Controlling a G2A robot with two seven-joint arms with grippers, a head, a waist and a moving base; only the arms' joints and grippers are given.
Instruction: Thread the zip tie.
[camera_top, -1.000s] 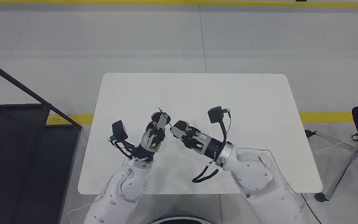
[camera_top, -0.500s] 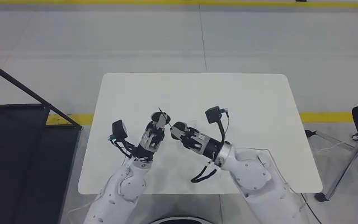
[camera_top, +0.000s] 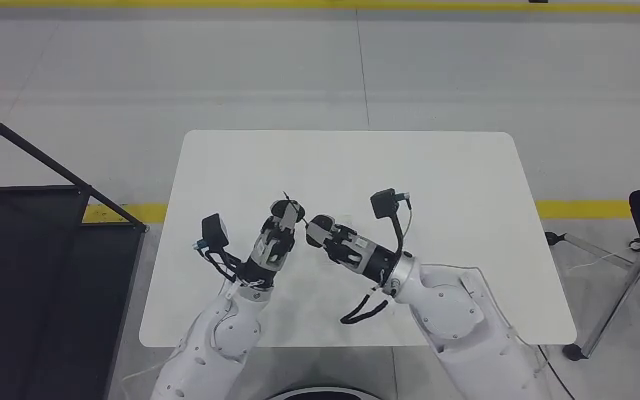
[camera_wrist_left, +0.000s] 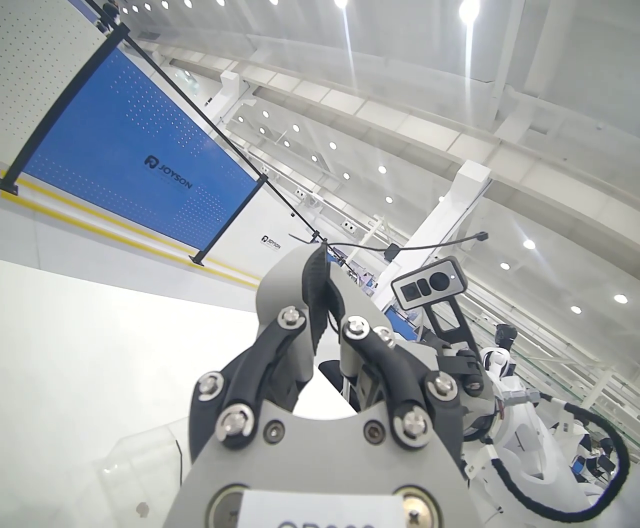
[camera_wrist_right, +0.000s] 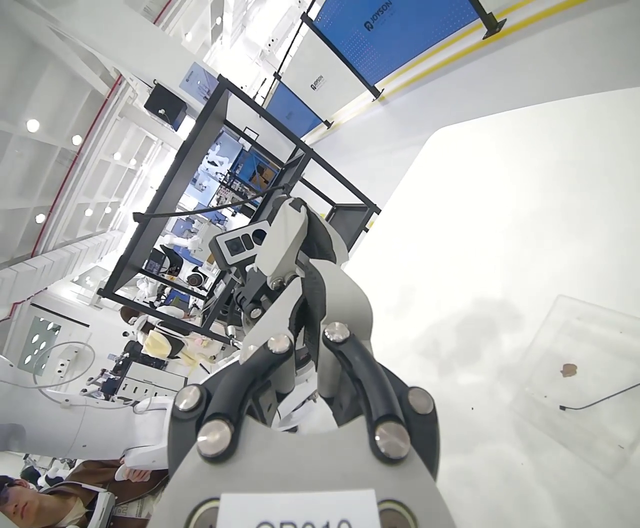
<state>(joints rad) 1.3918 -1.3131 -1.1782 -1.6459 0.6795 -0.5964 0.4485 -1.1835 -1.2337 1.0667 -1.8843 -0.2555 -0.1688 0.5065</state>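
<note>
The main risk is the grip. The zip tie (camera_top: 287, 199) is pinched close to one end, so its long free run stands unsupported in the air. It could wobble or pivot in the pinch, and a small twist would carry the tip wide of the head's slot. The two grippers are also almost touching, so a correction could knock them together and loosen the hold.

The left gripper (camera_top: 287, 213) has its fingers pressed together on the tie, which pokes out toward 11 o'clock above the table (camera_top: 450, 200), left of centre. The right gripper (camera_top: 316, 224), at 4 o'clock from it, looks closed too, though I cannot tell whether anything sits between its fingers. Both forearms rise from the 6 o'clock edge and converge, the left aimed at 1 o'clock and the right at 10 o'clock.
</note>
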